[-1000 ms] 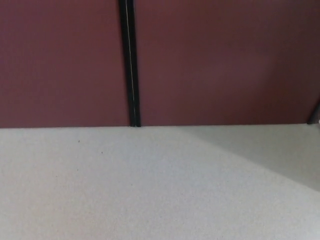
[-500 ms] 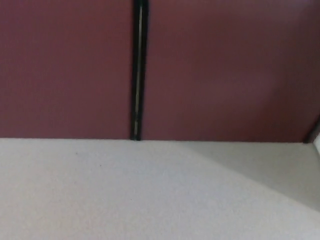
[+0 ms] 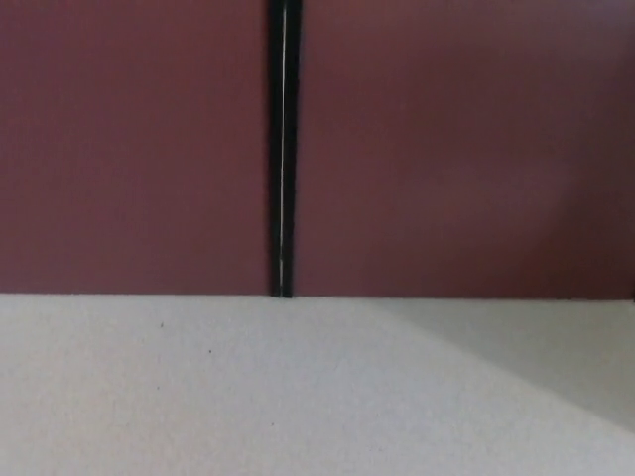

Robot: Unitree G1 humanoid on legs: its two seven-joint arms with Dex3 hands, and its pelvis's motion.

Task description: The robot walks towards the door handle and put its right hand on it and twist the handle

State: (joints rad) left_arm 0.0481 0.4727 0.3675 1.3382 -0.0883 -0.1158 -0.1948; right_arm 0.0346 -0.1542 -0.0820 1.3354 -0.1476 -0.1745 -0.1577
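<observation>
While the camera looks down and forward from the robot's head, the upper part of the head view is filled by two dark maroon door panels and the lower part by pale floor. On the left stands the left door panel (image 3: 134,149), a flat, plain maroon surface running from the top edge down to the floor line. Just right of it, a little left of the picture's middle, a narrow black vertical gap (image 3: 284,149) separates the two panels; a thin bright line runs down its length, and the gap ends where the doors meet the floor. To the right of the gap stands the right door panel (image 3: 466,149), the same maroon, equally plain, reaching to the picture's right edge. Below both panels lies the floor (image 3: 198,397), a light grey, finely speckled surface with a couple of tiny dark specks on its left side. A soft shadow (image 3: 556,347) darkens the floor at the right, its edge slanting down toward the lower right corner. The door handle does not show anywhere in this view, so its place cannot be told. Neither robot hand shows, so whether the fingers are spread or closed cannot be told. The whole picture is slightly blurred.
</observation>
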